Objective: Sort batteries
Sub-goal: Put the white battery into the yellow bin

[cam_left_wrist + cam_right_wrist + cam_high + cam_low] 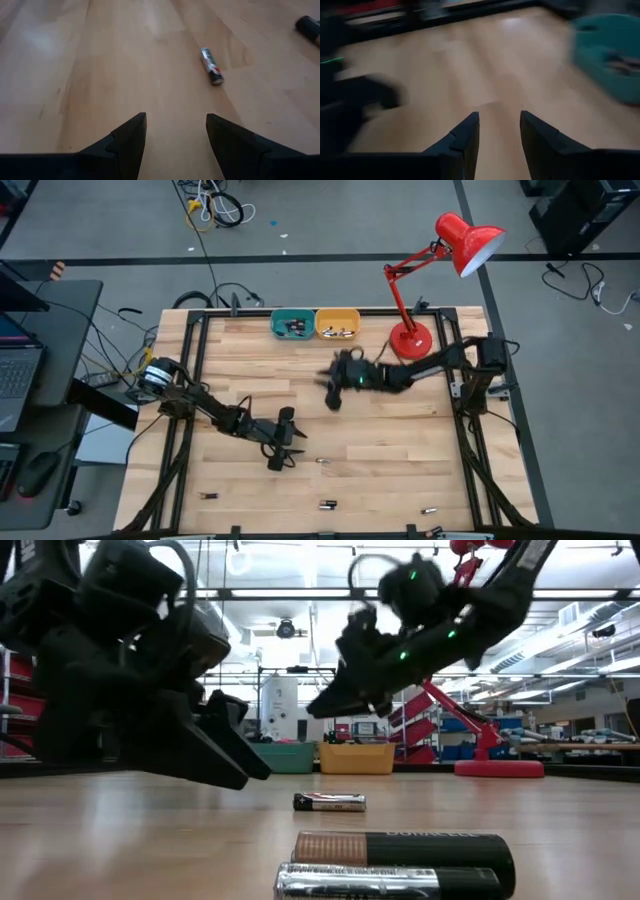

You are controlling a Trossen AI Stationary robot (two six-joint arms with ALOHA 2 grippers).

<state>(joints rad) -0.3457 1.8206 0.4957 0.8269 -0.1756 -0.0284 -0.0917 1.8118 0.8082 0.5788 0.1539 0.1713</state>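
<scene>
My left gripper (290, 448) hangs open and empty just above the table's middle; in its wrist view (175, 117) a small battery (212, 66) lies on its side on the wood ahead of the fingers, and it also shows in the high view (322, 461). My right gripper (333, 385) is open and empty above the table, near the bins; its wrist view (499, 115) shows bare wood between its fingers. Other batteries lie on their sides near the front edge (327, 504) (208, 495) (428, 509). The low view shows two large ones close up (405, 848) (385, 883).
A teal bin (292, 325) and a yellow bin (337, 325) stand side by side at the table's far edge, each with batteries inside. A red desk lamp (410, 338) stands at the far right. Bare wood lies between the two grippers.
</scene>
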